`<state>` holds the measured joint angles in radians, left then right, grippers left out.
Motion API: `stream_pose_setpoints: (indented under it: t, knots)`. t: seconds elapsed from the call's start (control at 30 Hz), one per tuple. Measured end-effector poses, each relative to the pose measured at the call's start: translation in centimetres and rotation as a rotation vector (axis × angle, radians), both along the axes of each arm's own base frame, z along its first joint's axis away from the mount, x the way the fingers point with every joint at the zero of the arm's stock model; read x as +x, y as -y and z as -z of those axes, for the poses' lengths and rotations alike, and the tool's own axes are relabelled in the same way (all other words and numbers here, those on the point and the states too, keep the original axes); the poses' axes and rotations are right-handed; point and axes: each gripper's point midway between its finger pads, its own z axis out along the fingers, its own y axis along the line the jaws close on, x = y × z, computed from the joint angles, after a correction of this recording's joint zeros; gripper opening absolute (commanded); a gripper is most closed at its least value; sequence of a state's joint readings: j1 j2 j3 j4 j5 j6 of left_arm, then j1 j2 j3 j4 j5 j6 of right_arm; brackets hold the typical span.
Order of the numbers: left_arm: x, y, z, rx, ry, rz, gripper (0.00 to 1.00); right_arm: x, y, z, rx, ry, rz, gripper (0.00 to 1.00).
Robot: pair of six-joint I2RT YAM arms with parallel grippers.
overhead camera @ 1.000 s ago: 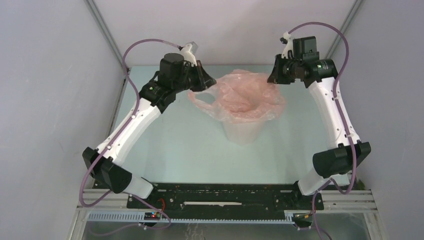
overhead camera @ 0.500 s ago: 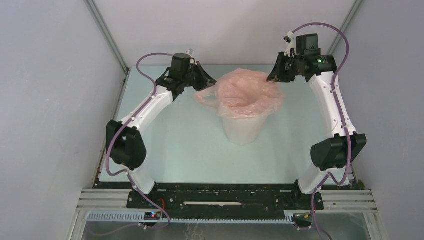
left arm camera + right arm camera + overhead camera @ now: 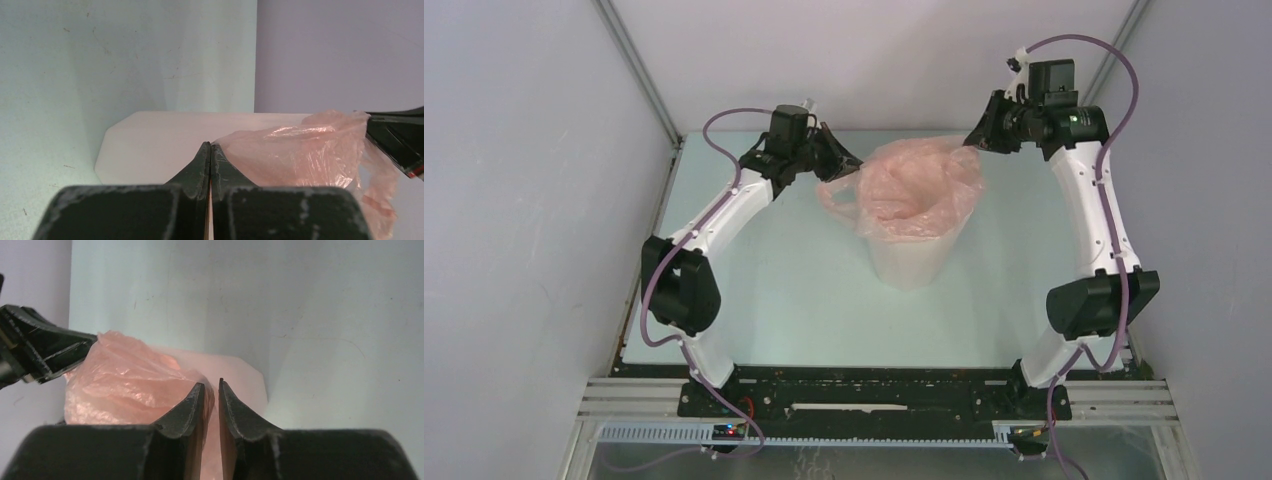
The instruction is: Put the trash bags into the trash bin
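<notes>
Jaws of right gripper (image 3: 210,384) now stay shut, gripping trash bag (image 3: 914,180) draped over trash bin (image 3: 909,265); left gripper (image 3: 210,145) stays pinched on film beside bin.

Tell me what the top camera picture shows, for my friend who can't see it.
A small white trash bin stands on the pale table with a wrinkly pink trash bag draped over its rim. The left gripper pinches the bag's left edge; the right gripper sits at its far right corner.
</notes>
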<state>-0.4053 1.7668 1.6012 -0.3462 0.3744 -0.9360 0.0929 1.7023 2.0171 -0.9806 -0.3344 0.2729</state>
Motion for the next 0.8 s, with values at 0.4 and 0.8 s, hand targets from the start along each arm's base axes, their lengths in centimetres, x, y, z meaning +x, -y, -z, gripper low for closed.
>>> stream_pose_setpoints:
  t: [0.4,0.8]
  knots:
    - [0.1,0.5,0.6,-0.012,-0.039,0.012,0.0,0.0,0.8,10.3,-0.024,-0.237,0.023,0.26]
    - [-1.1,-0.1,4.7,0.045,-0.158,0.02,0.05,-3.5,1.0,12.4,-0.018,-0.292,0.016,0.4]
